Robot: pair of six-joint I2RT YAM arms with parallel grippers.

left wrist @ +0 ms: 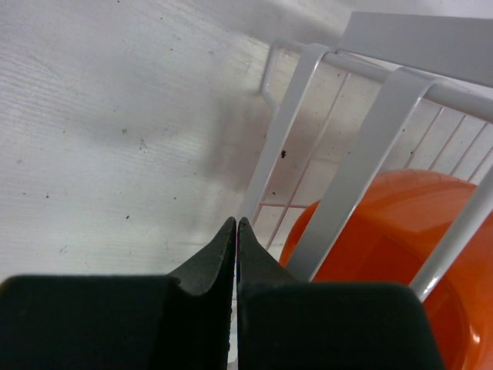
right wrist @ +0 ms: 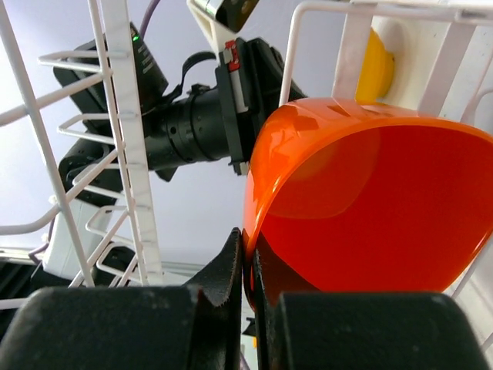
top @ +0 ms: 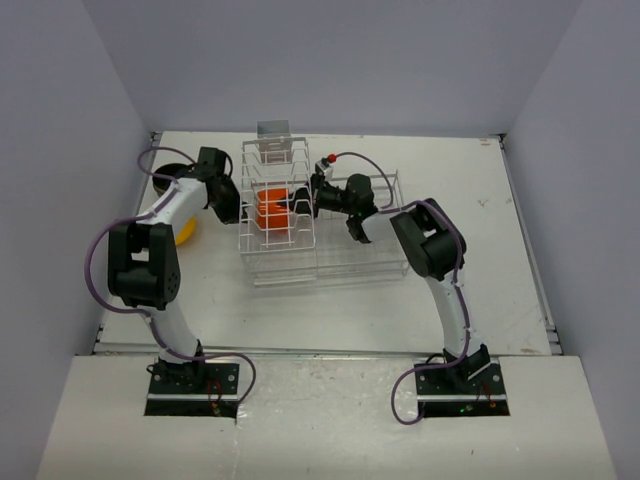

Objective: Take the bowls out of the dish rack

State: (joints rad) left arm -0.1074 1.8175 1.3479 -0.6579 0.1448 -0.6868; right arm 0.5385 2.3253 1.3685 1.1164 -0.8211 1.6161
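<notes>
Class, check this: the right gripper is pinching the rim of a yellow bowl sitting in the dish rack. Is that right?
No. The right gripper pinches the rim of the orange-red bowl, not a yellow one, as the right wrist view shows. That bowl does sit in the dish rack.

The glossy orange-red bowl [top: 272, 210] is standing on edge in the tall section of the white wire dish rack [top: 345, 268], the fingers [right wrist: 223, 281] of the right gripper [right wrist: 248, 248] pinching its rim, while the yellow bowl [top: 188, 233] is lying on the tabletop [top: 480, 280] left of the rack.
</notes>
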